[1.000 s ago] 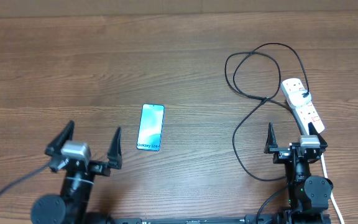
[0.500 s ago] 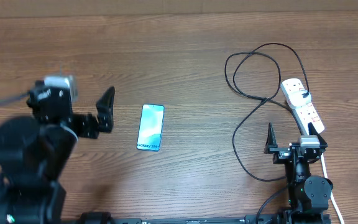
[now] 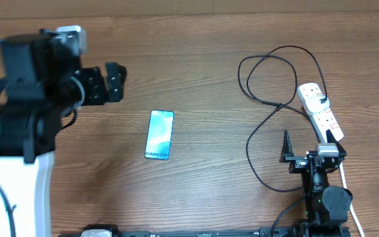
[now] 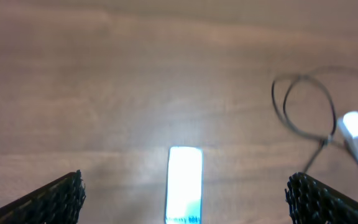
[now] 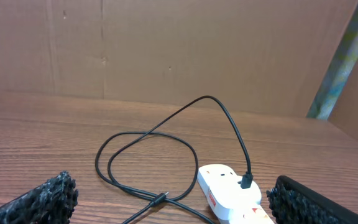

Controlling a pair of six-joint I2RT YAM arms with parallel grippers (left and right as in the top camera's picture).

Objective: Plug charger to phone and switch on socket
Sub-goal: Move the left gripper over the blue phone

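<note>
The phone point(image 3: 159, 134) lies flat on the wooden table with its blue-teal screen up. In the left wrist view it point(image 4: 184, 185) sits below and between my fingers. My left gripper point(image 3: 110, 82) is open and empty, raised above the table to the far left of the phone. The charger point(image 3: 275, 72) is a thin black cable lying in loose loops. Its plug point(image 5: 246, 180) sits in the white socket point(image 3: 320, 108), and its small tip point(image 5: 160, 198) lies on the table. My right gripper point(image 3: 310, 146) is open and empty, just in front of the socket.
The socket's white cord point(image 3: 345, 178) runs past the right arm's base to the front edge. A cardboard wall point(image 5: 166, 50) stands behind the table. The cable's lower loop point(image 3: 255, 164) lies to the left of the right gripper.
My left arm has risen from the front edge and swung back and upward, its gripper now above the table to the far left of the phone. The right arm has not moved.
</note>
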